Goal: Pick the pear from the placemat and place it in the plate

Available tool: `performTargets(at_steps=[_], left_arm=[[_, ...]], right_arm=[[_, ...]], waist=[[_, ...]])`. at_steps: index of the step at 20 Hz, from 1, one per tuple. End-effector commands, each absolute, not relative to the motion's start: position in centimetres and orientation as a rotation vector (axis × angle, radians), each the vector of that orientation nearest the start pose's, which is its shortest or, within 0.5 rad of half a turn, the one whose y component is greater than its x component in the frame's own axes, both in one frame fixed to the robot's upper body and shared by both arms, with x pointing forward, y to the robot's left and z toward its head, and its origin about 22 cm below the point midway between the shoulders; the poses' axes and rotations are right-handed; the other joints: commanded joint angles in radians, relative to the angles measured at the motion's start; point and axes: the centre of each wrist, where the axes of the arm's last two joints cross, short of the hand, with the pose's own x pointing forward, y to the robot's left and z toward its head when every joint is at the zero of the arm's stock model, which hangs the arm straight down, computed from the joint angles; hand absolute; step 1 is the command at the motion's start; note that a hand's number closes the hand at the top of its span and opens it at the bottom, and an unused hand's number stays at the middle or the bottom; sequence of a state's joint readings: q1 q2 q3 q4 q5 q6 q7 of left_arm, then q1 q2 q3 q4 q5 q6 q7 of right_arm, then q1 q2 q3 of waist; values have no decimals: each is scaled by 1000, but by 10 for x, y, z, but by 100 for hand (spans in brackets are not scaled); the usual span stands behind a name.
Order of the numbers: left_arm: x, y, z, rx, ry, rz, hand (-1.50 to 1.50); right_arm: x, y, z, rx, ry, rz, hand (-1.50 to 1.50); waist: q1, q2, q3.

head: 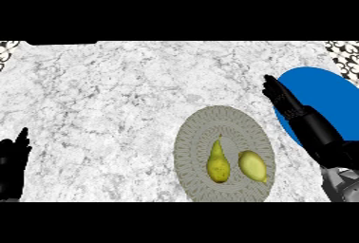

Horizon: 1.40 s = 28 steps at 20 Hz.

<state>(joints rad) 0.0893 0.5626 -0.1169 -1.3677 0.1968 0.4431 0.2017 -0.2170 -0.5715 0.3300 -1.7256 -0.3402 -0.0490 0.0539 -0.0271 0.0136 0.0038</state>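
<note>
So here's the layout, all taken from the round grey patterned placemat (pixel 210 124), which lies on the white-and-grey marbled worktop (pixel 105 95).

The greenish-yellow pear (pixel 218 162) lies on the placemat, a bit below its middle, with the stem end pointing away from the robot. Just to its right, on the same placemat, is a pale yellow oval fruit (pixel 252 165) (could be a lemon, I honestly can't tell). The two sit close together, with a thin gap between them.

Up and to the right of the placemat is the round blue plate (pixel 324 88), and nothing shows on the part of it that's visible. The robot's black right hand (pixel 294 114) lies across the plate's left edge, covering part of it, just off the placemat's upper-right rim. Its fingers are straight and together, pointing away from the robot, and it's holding nothing. It's apart from the pear.

The black left hand (pixel 13 161) is way off to the left of the placemat, at the edge of the view. Its fingers are up and relaxed, with nothing in it, just resting there.
</note>
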Motion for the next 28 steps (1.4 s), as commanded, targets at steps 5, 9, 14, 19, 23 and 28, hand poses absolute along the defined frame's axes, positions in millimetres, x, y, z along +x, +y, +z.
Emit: performTargets(at_steps=[5,9,14,19,23,28], left_arm=[[244,284,-2,375,-1301,-30,0],[238,273,-15,315,-1253,-14,0],[241,261,-9,256,-1289,-1,0],[242,241,-18,248,-1282,-15,0],[263,270,7,240,-1290,-33,0],[254,228,-15,240,-1290,-40,0]], right_arm=[[275,-206,73,605,-1546,184,150],[289,-261,129,-243,-1735,937,150],[242,-226,2,62,-1576,149,150],[227,-223,-35,438,-1739,126,-150],[245,-244,-25,314,-1713,557,-150],[272,-251,0,67,-1670,830,-150]], waist=[[26,-5,-2],[2,-29,-18],[3,-5,4],[26,-8,-1],[30,-11,-3],[30,-12,-4]])
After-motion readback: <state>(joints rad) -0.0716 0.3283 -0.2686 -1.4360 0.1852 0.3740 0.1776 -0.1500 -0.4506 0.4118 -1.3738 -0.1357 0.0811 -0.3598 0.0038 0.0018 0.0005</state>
